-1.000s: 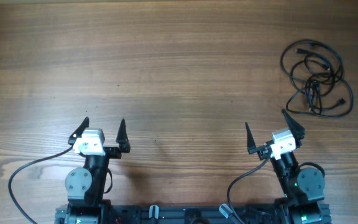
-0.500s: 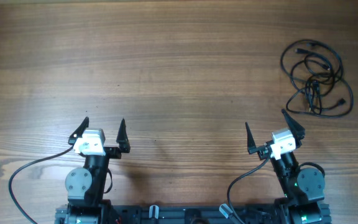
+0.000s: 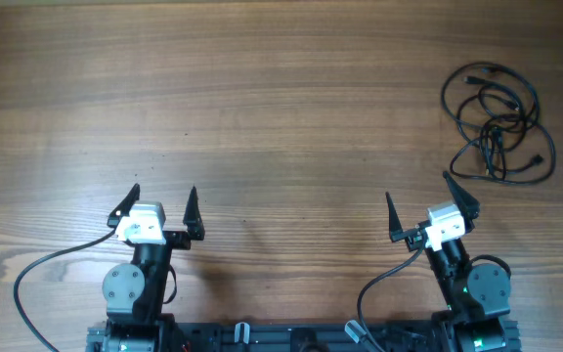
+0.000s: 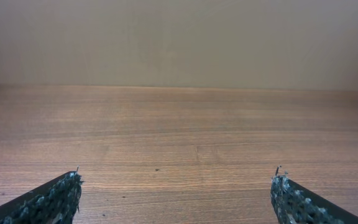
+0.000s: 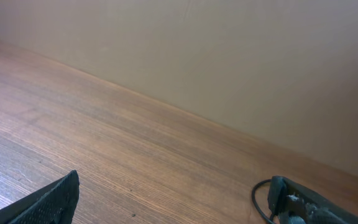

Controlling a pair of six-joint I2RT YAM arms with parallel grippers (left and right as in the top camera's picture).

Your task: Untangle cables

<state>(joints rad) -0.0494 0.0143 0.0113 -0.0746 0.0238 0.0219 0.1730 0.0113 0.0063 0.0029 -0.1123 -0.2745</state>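
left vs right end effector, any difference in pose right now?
The left black two-finger end effector points straight ahead; the right black two-finger end effector is turned to the left, away from the tangled thin black cables. The left sits far from those cables; the right is just short of them. Both are open and empty.

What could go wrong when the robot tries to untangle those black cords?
The cords are thin and cross over each other in one pile, so the open right claw might pinch several at once and pull the knot tighter. The pile lies on the far right side of the table, so the open left claw may struggle to reach and help.
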